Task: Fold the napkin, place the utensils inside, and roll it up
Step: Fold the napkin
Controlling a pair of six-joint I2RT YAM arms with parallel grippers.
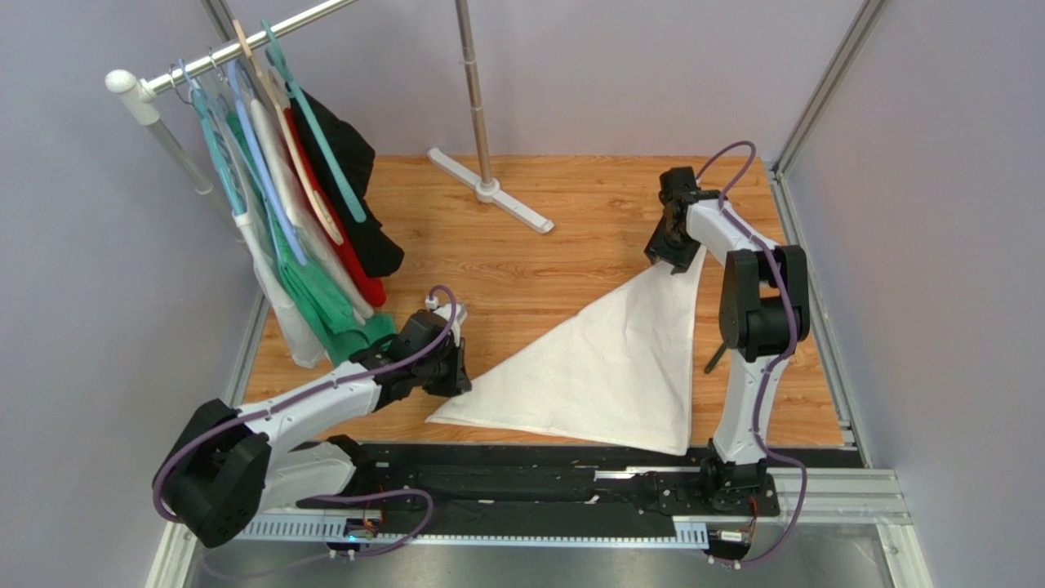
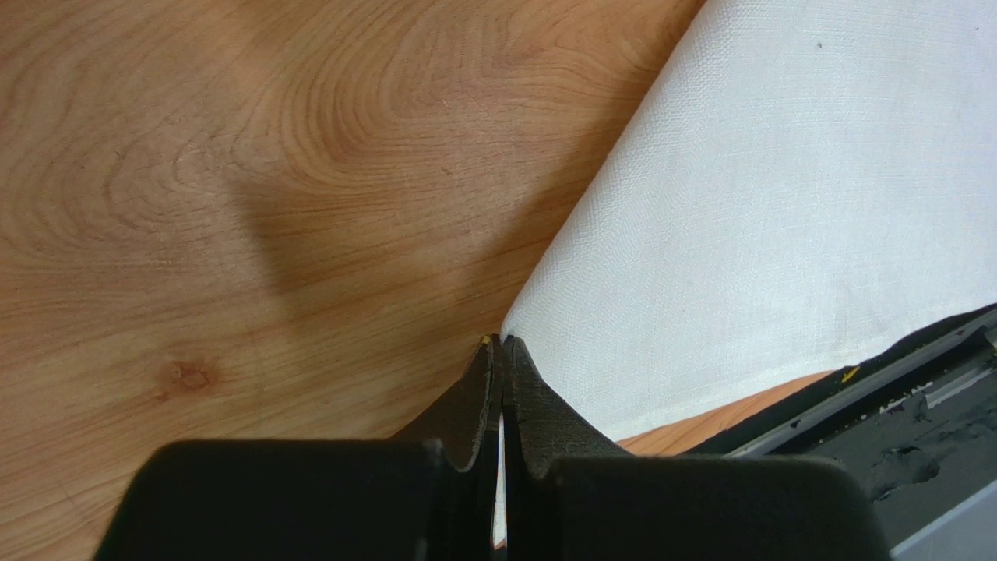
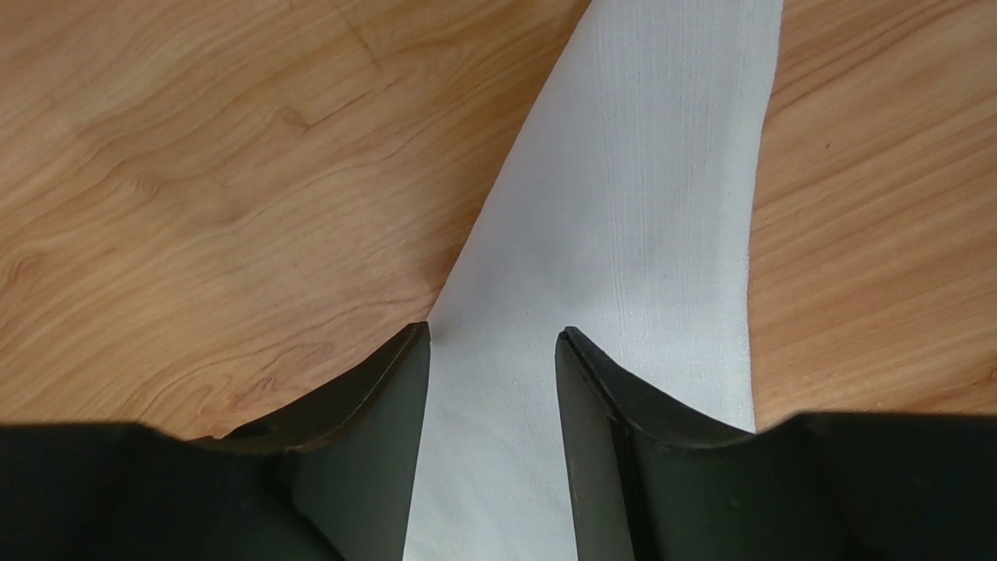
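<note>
The white napkin (image 1: 607, 361) lies on the wooden table folded into a triangle, its narrow tip pointing to the far right. My left gripper (image 1: 463, 371) is at the napkin's left folded edge. In the left wrist view its jaws (image 2: 501, 341) are pressed together on that edge of the napkin (image 2: 772, 199), with a sliver of white between them. My right gripper (image 1: 672, 260) is at the far tip; in the right wrist view it (image 3: 492, 333) stands open with its left finger at the cloth's left edge and its right finger over the cloth. A thin dark green utensil (image 1: 713, 358) lies beside the right arm.
A clothes rail (image 1: 233, 49) with hangers and garments (image 1: 307, 233) stands at the back left. Its white foot (image 1: 491, 190) rests on the table's far middle. A black rail (image 1: 552, 472) runs along the near edge. Grey walls close both sides.
</note>
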